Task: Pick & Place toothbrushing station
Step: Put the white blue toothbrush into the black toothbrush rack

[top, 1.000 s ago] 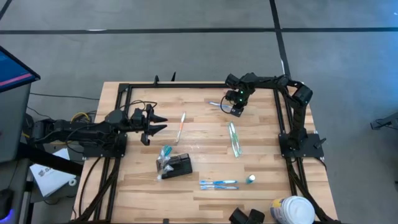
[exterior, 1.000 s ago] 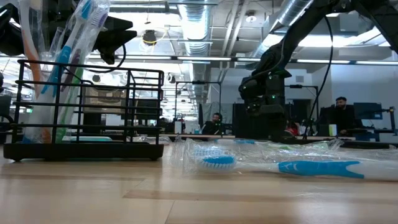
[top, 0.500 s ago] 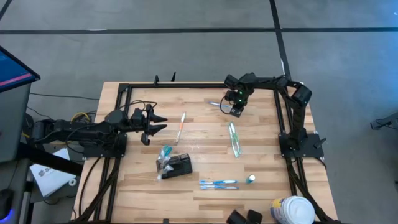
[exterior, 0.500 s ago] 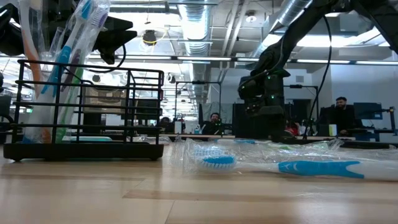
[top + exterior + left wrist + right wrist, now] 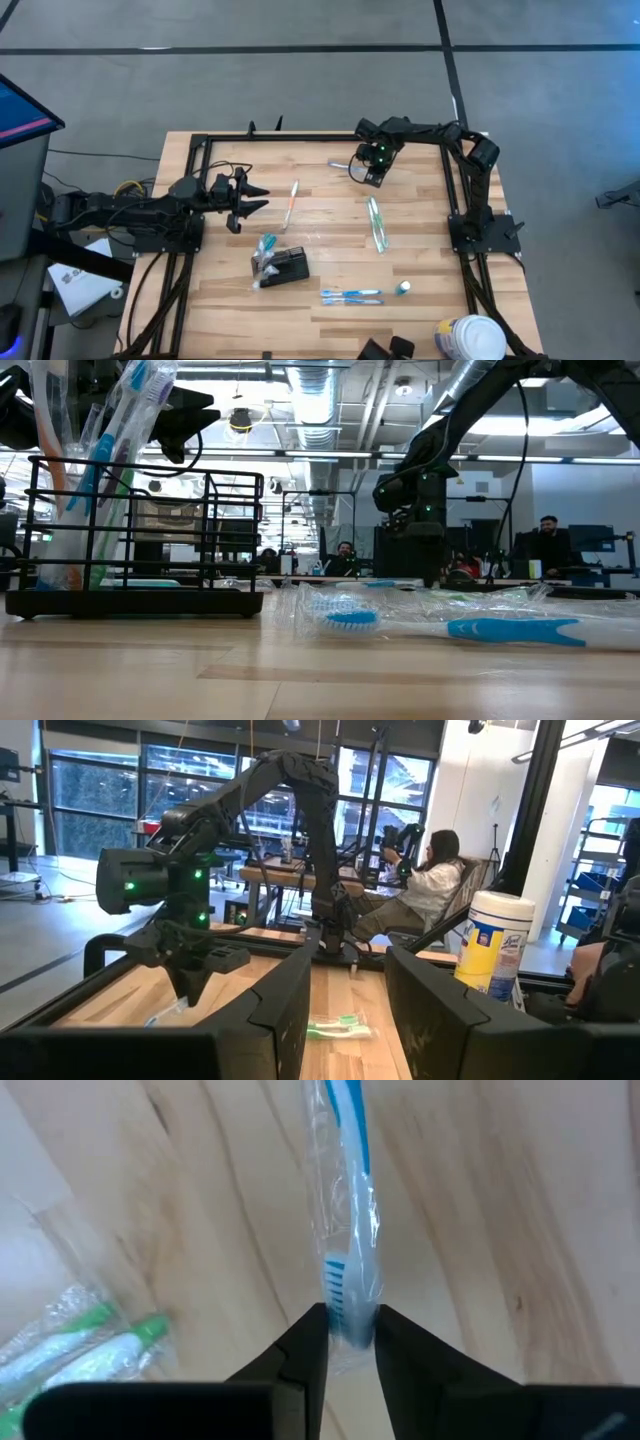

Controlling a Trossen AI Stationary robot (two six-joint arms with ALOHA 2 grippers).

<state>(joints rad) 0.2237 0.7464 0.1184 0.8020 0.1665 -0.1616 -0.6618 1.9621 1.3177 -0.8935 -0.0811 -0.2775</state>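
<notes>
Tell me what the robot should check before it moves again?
1. Right tool closed on the wrapped blue toothbrush: ok, its fingers pinch the brush end.
2. Toothbrush lifted off the wood: cannot tell.
3. Toothbrushing station standing and reachable: ok, it sits near the table's front middle, already holding brushes.
4. Path to the station: ok from above, as the wrapped green toothbrush lies to the right of it.
5. Left tool out of the way: ok, it waits at the left side, empty.
6. People nearby: ok, a seated person is beyond the table.
</notes>
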